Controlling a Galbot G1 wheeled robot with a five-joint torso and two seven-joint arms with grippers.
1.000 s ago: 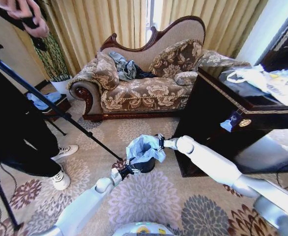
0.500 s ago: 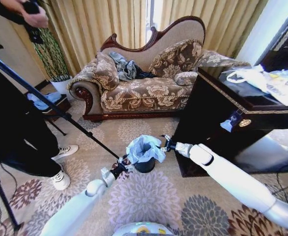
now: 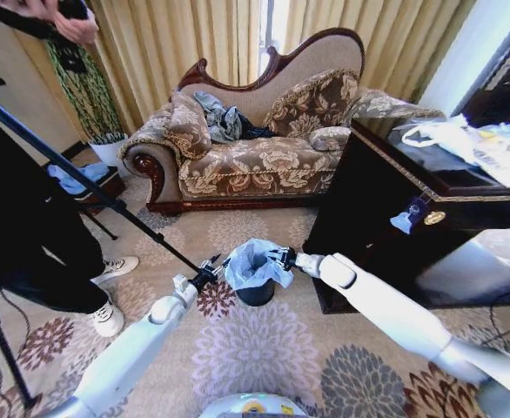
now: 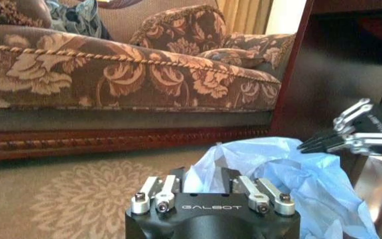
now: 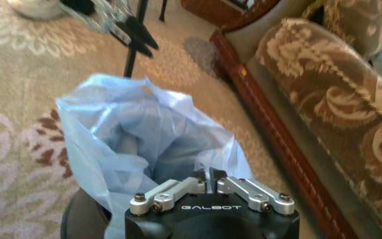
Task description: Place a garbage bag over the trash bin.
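The floor is a beige carpet with dark floral medallions. The bin stands on it near the middle, lined with the bag, just off the near left corner of a dark wooden cabinet. A patterned sofa rests on the carpet at the far side, before the curtains. To the left stand tripod legs, a person's white sneakers and a white planter.

A furnished living room or hotel suite.
A carved floral sofa stands before gold curtains on patterned carpet, beside a dark wooden cabinet and a potted plant.
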